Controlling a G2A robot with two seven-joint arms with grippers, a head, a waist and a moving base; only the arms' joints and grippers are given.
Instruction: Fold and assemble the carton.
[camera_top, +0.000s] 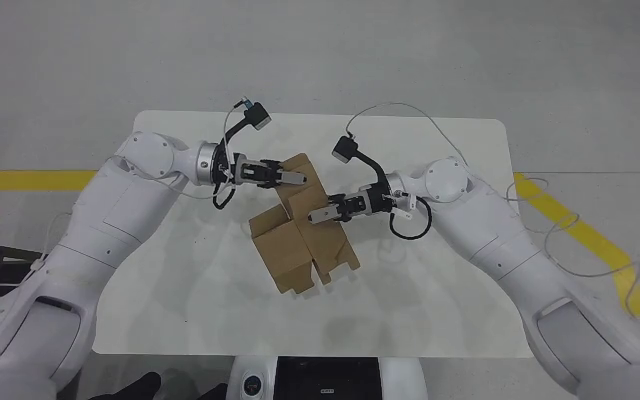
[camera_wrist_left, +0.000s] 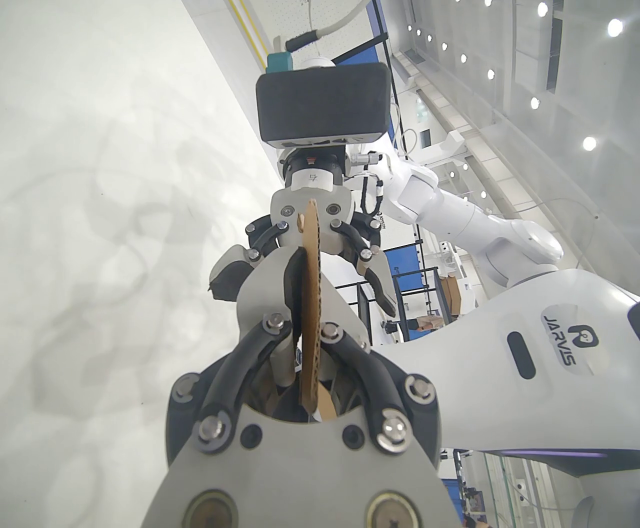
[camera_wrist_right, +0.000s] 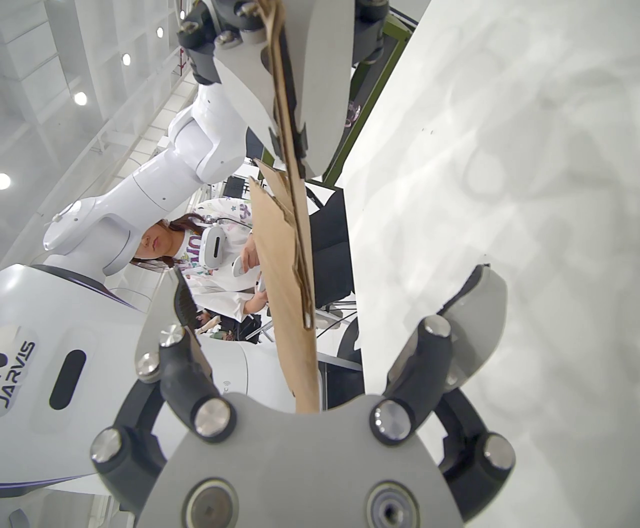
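A brown carton (camera_top: 290, 245), partly folded, is held up above the middle of the white table (camera_top: 450, 300). My left gripper (camera_top: 296, 179) is at its far upper part, shut on a cardboard flap. In the left wrist view that flap (camera_wrist_left: 311, 325) runs edge-on between the closed pads of my left gripper (camera_wrist_left: 307, 280). My right gripper (camera_top: 322, 214) is at the carton's right side, open. In the right wrist view the carton's panel edge (camera_wrist_right: 285, 280) stands between the spread fingers of my right gripper (camera_wrist_right: 327, 295), touching neither. Farther off there, my left gripper (camera_wrist_right: 290, 125) pinches the same flap.
Bare table surface lies on all sides of the carton, widest toward the front right. Yellow floor lines (camera_top: 40, 180) run beyond the table's left and right edges. Thin cables (camera_top: 420, 120) loop above the right arm.
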